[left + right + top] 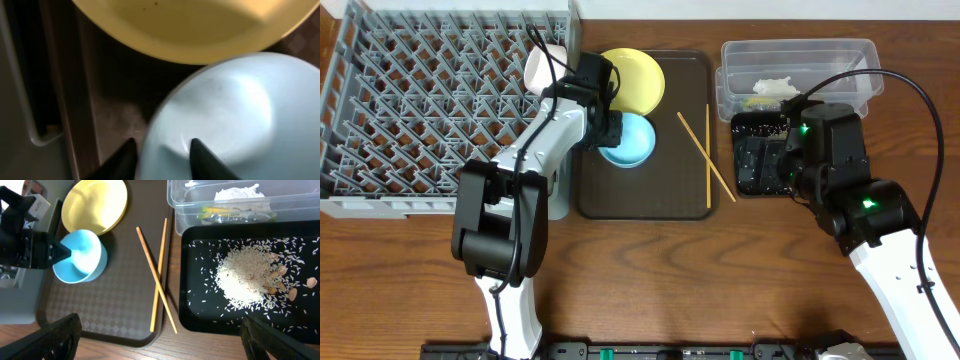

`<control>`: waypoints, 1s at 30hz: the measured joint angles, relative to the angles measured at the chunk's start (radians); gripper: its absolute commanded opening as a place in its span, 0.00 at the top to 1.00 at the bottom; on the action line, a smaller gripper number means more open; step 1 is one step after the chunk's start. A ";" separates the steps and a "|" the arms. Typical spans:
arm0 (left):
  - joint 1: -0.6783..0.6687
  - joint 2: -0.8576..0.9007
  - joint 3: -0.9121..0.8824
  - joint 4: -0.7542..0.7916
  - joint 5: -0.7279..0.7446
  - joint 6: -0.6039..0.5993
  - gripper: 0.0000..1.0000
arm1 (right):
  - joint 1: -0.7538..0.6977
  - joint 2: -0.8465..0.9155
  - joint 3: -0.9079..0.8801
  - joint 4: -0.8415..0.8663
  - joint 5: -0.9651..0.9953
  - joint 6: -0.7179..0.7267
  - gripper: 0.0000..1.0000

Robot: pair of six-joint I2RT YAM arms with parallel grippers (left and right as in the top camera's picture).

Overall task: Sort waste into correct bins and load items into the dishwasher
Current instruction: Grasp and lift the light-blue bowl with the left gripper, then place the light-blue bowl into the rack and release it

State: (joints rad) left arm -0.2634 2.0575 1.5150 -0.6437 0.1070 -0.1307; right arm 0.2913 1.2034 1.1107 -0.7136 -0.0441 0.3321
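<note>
My left gripper (610, 128) straddles the near rim of the light blue bowl (632, 142), one finger outside and one inside (162, 157), closing on it. The bowl (235, 110) sits on the brown tray beside the yellow plate (638, 78) (190, 25). Two chopsticks (705, 160) (157, 275) lie crossed on the tray's right side. My right gripper (160, 335) is open and empty above the black tray (752, 170), which holds rice grains (245, 277) and tan crumbs. The clear tub (798, 62) holds crumpled paper (237, 192) and a greenish-orange scrap (220, 212). The white cup (545, 65) sits in the grey dish rack (430, 110). The small white bowl is out of view.
The dark brown serving tray (645, 195) (100, 310) lies between the rack and the bins. One chopstick's near tip reaches over its right edge toward the black tray. Bare wooden table (720, 280) runs along the front.
</note>
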 measured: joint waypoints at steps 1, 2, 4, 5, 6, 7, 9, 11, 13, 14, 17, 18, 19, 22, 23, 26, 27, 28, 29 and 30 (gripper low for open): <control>0.000 0.000 0.000 -0.001 0.000 0.000 0.76 | 0.000 0.000 0.000 0.000 0.000 0.000 0.01; 0.000 0.000 0.000 -0.002 0.000 -0.001 0.80 | 0.000 0.000 0.000 0.000 0.000 0.000 0.01; 0.000 0.000 0.000 -0.006 0.000 -0.006 0.92 | 0.000 0.000 0.000 0.000 0.000 0.000 0.01; 0.000 0.000 0.000 -0.006 0.000 -0.009 0.92 | 0.000 0.000 0.000 0.000 0.000 0.000 0.01; 0.000 0.000 0.000 -0.008 0.005 -0.008 0.92 | 0.000 0.000 0.000 0.000 0.000 0.000 0.01; 0.000 0.000 0.000 -0.008 0.010 -0.007 0.93 | 0.000 0.000 0.000 0.000 0.000 0.000 0.01; 0.000 0.000 0.000 -0.012 0.019 -0.008 0.93 | 0.000 0.000 0.000 0.000 0.000 0.000 0.01; 0.000 -0.008 0.000 -0.032 0.025 -0.008 0.93 | 0.000 0.000 0.000 0.000 0.000 0.000 0.01; 0.001 -0.028 0.002 -0.040 0.025 -0.007 0.93 | 0.000 0.000 0.000 0.000 0.000 0.000 0.01; 0.002 -0.050 0.003 -0.040 0.023 -0.007 0.93 | 0.000 0.000 0.000 0.000 0.000 0.000 0.01; 0.004 -0.144 0.010 -0.031 -0.018 -0.003 0.93 | 0.000 0.000 0.000 0.000 0.000 0.000 0.01; 0.005 -0.187 0.014 -0.022 -0.047 0.000 0.93 | 0.000 0.000 0.000 0.000 0.000 0.000 0.01; 0.006 -0.230 0.022 -0.013 -0.079 0.006 0.93 | 0.000 0.000 0.000 0.000 0.000 0.000 0.01; 0.008 -0.359 0.048 0.019 -0.203 0.048 0.93 | 0.000 0.000 0.000 0.000 0.000 0.000 0.01; 0.008 -0.398 0.058 0.027 -0.256 0.068 0.93 | 0.000 0.000 0.000 0.000 0.000 0.000 0.01; 0.009 -0.459 0.074 0.057 -0.411 0.136 0.93 | 0.000 0.000 0.000 0.000 0.000 0.000 0.01; 0.011 -0.464 0.077 0.065 -0.463 0.162 0.92 | 0.000 0.000 0.000 0.000 0.000 0.000 0.01; 0.014 -0.462 0.078 0.070 -0.522 0.192 0.93 | 0.000 0.000 0.000 0.000 0.000 0.000 0.01; 0.019 -0.456 0.078 0.069 -0.563 0.212 0.93 | 0.000 0.000 0.000 0.000 0.000 0.000 0.01; 0.024 -0.444 0.078 0.068 -0.613 0.233 0.93 | 0.000 0.000 0.000 0.000 0.000 0.000 0.01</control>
State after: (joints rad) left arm -0.2394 1.6135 1.5929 -0.5758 -0.5056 0.1028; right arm 0.2913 1.2034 1.1107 -0.7136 -0.0441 0.3321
